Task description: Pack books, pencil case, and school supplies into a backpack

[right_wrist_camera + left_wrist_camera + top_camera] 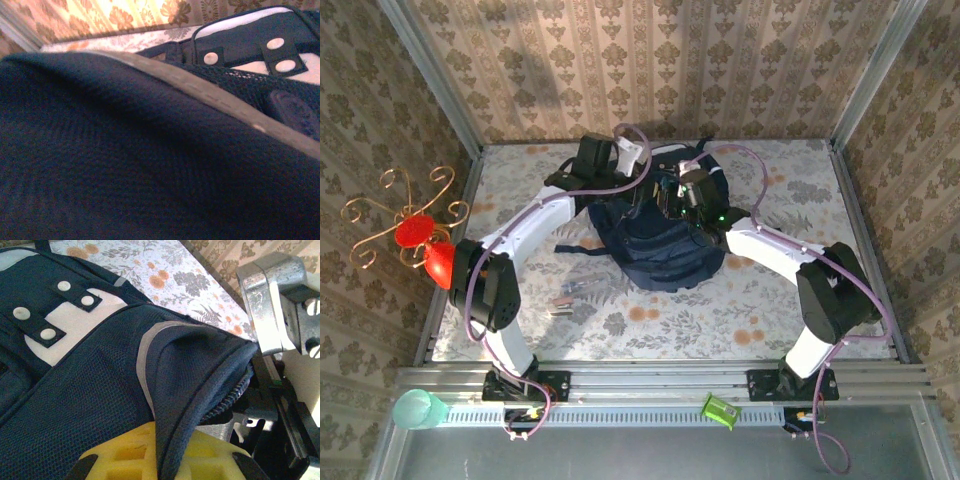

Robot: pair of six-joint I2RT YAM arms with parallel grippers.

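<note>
Ornament: the red ornament point(420, 240) hangs beyond the left rail of the bench point(790, 310), out of your way.
Supplies: the school supplies point(565, 297), thin pen-like sticks, lie on the bench near the backpack point(670, 250) but apart from it. They look light and likely to roll, so pinch them across the middle.
Left pincer: your left pincer point(167, 462) is clamped on a fold of the backpack's zip-edged rim, with cloth between the yellow pads point(125, 455).
Backpack: it sits mid-bench and looks soft and limp. Expect it to sag, so take it by the piped rim.
Right pincer: your right pincer point(688, 190) sits over the backpack's top. Dark cloth covers its camera, so you cannot tell its jaws' state.
Obstruction: both arms crowd the opening, and a strap point(575, 250) trails to the left.
</note>
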